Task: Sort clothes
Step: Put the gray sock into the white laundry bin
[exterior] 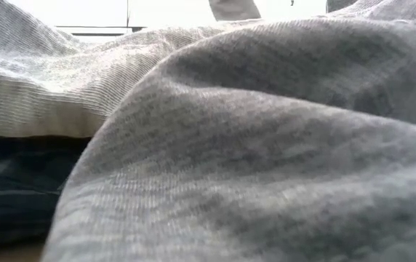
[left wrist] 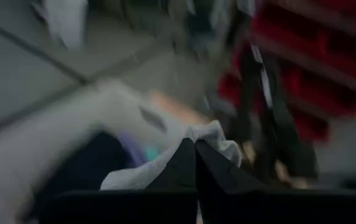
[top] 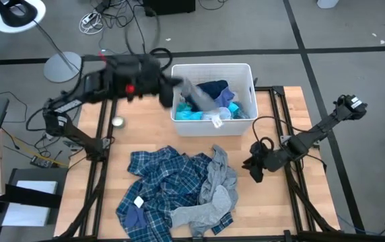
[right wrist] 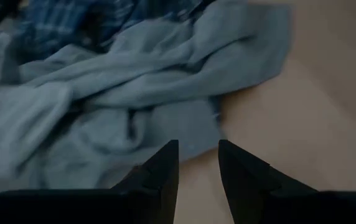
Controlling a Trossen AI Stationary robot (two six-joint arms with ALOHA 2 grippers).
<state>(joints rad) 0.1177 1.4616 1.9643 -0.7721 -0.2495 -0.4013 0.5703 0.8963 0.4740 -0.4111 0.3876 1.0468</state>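
My left gripper [top: 173, 86] is over the left rim of the white bin [top: 246, 74], shut on a light grey garment [top: 196, 97] that trails down into the bin. Dark navy [top: 214, 89], turquoise [top: 187, 115] and bluish clothes lie in the bin. On the table lie a blue-white plaid shirt [top: 159, 181] and a plain grey garment [top: 219, 185], which partly rests on the shirt. My right gripper [top: 254, 168] is open and empty, just right of the grey garment [right wrist: 134, 106]. The low view is filled by grey cloth [exterior: 266, 145]. My left gripper pinches a bunched fold of the light grey garment [left wrist: 212, 138] between its two shut fingers. The cloth hangs from the fingers, and its lower end [top: 206, 107] lies on the clothes in the bin. How many layers it has I cannot tell.
A small round silver object [top: 118, 122] lies on the table's left part. Bare wood shows to the right of the grey garment [right wrist: 302, 124]. Dark frame rails [top: 293, 202] run along the table's sides. Cables and a lamp base lie on the floor beyond.
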